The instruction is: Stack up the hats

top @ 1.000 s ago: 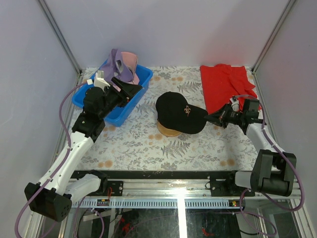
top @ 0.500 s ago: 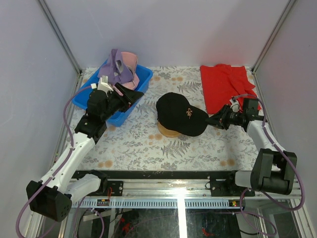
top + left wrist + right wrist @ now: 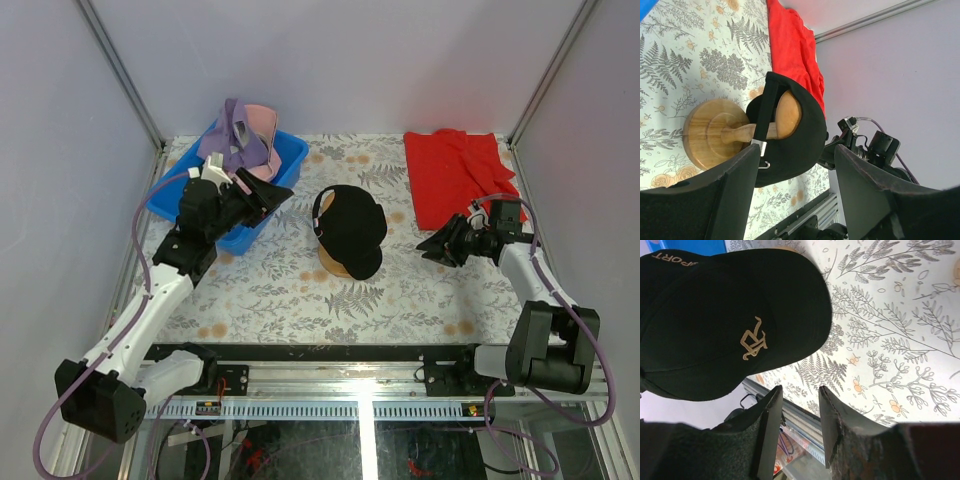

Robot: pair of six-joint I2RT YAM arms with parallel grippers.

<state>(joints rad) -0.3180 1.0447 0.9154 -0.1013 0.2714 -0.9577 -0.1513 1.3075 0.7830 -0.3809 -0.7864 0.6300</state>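
Fingers of the right arm (image 3: pixel 767 430) are standing apart and empty, just right of the black cap (image 3: pixel 350 228), which is sitting on the wooden stand (image 3: pixel 338 266) at the centre of the bench (image 3: pixel 300 290). Fingers of the left arm (image 3: pixel 730 190) are hanging open and empty beside the blue bin (image 3: pixel 292 152) at upper left, where the pink cap (image 3: pixel 262 122) and the lavender cap (image 3: pixel 235 135) are lying.
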